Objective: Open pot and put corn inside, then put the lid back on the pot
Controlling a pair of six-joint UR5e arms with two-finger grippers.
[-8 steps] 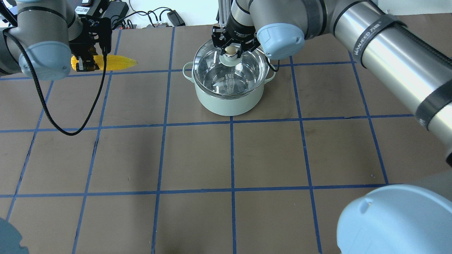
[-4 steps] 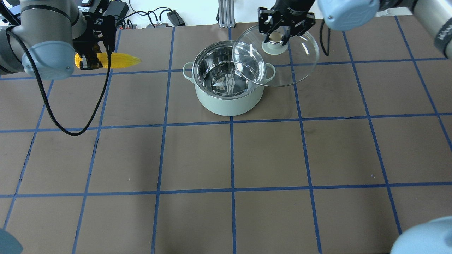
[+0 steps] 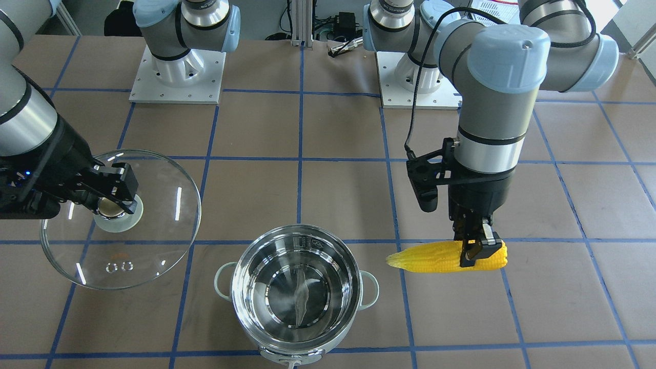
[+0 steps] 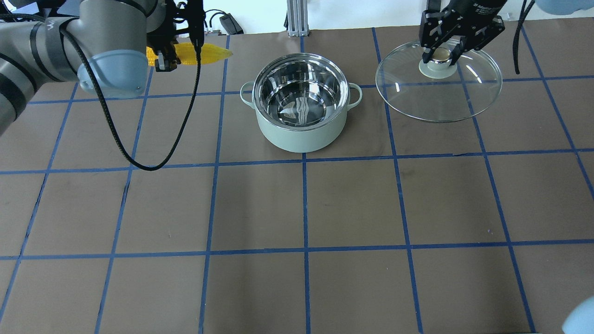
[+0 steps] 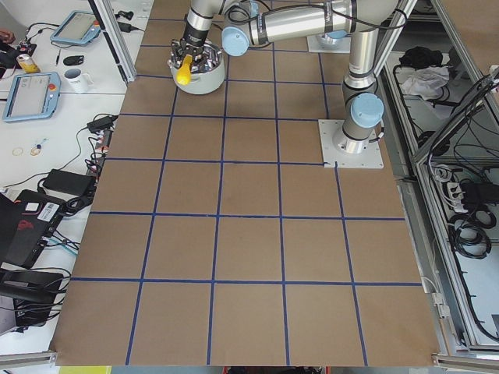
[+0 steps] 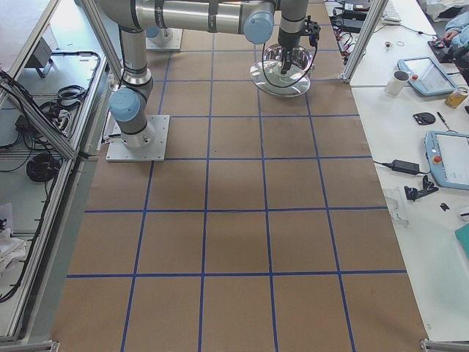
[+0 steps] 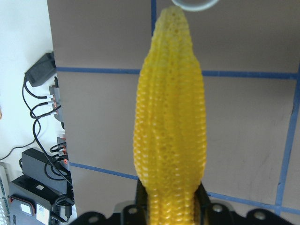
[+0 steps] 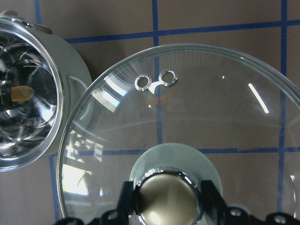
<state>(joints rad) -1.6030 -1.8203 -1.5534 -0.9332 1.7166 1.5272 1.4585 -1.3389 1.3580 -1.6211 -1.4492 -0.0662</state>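
The pot is seen uncovered on the bench, near its far edge in the overhead view. A pale grey-green outer wall is shown, with a shiny steel lining that mirrors the surroundings, and two small loop handles are set on opposite sides. Nothing is seen inside it.

The corn is held level to the pot's left, gripped at its thick end by the closed fingers of the left gripper. It is bright yellow, with rows of kernels clearly shown in the left wrist view, and it tapers to a paler tip that is pointed toward the pot. The tip is brought near the pot's rim but is not over the opening.

The lid is held off to the pot's right, apart from it. It is a clear glass dome with a pale grey-green centre disc, and two metal-ringed vent holes are seen near its rim. Its cream-gold ball knob is clamped between the fingers of the right gripper. The lid's rim is held clear of the bench.
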